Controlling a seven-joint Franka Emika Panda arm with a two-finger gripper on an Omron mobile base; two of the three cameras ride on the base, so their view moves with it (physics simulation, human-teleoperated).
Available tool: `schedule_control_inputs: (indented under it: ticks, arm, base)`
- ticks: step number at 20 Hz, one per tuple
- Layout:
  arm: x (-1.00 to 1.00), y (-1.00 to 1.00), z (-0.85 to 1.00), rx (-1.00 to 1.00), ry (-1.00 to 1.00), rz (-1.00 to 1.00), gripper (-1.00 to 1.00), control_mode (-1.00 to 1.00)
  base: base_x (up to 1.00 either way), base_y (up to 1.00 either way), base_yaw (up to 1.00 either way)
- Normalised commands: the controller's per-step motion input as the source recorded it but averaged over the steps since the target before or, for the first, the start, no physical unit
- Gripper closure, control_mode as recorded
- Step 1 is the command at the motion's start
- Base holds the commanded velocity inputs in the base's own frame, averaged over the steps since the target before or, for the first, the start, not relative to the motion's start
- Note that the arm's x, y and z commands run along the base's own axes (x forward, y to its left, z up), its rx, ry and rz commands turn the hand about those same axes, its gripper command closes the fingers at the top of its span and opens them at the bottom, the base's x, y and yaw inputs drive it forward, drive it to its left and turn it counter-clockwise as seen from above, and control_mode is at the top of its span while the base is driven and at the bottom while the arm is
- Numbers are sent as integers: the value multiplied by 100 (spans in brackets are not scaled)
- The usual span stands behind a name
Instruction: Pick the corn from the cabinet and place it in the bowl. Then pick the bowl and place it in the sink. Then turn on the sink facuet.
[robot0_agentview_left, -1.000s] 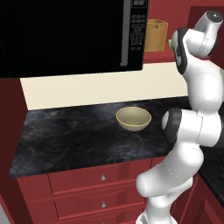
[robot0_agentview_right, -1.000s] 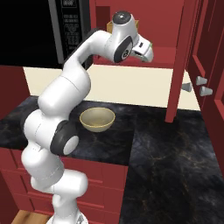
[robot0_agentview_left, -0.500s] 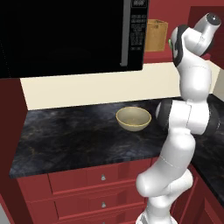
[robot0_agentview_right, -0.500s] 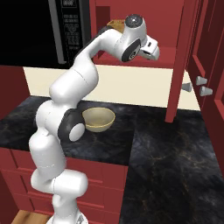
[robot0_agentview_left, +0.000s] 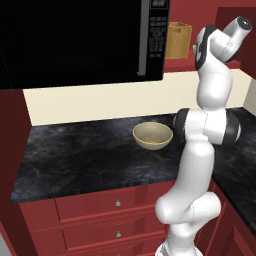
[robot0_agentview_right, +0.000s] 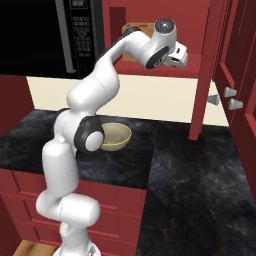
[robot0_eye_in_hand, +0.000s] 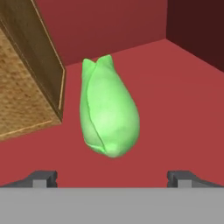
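Note:
The corn is a bright green cob lying on the red cabinet shelf, just ahead of my gripper. The gripper is open, its two dark fingertips set wide on either side of the cob and short of it, touching nothing. From the right base view, my hand reaches into the open cabinet, and a sliver of the corn shows under it. The tan bowl stands upright on the black counter below, also seen as the bowl behind my arm. The sink and its faucet are out of view.
A brown woven box stands on the shelf close to the left of the corn. The open red cabinet door hangs to the right of my hand. A black microwave hangs above the marbled counter.
My arm has straightened upward and the hand has swung to the right, into the cabinet at shelf height. The bowl has stayed in place.

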Motion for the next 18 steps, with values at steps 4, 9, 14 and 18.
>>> schedule_control_inputs:
  ticks: [4,9,14,18]
  arm:
    - [25,0,-10,0,0,6,-100,-100]
    - [36,0,-8,0,0,4,-100,-100]
    - [38,0,-12,0,0,4,-100,-100]
    - [37,0,-8,0,0,3,-100,-100]
  base:
    - [0,0,0]
    - [0,0,0]
    - [0,0,0]
    - [0,0,0]
